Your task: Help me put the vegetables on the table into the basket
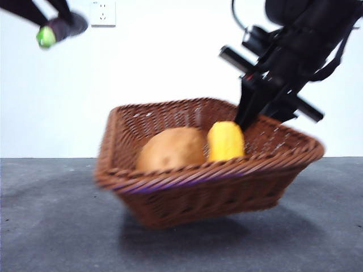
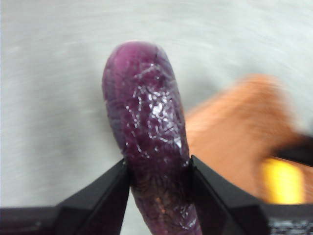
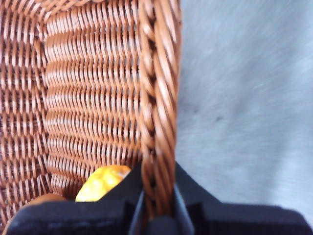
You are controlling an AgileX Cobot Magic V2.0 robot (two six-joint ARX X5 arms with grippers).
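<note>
Over the table, my right gripper is clamped on the basket rim, tilting it; potato and corn sit inside. Left gripper pinches the eggplant aloft, presumably for dropping in.

- A white wall fills the background.
- A white power socket sits high on that wall, near its upper left part.
</note>
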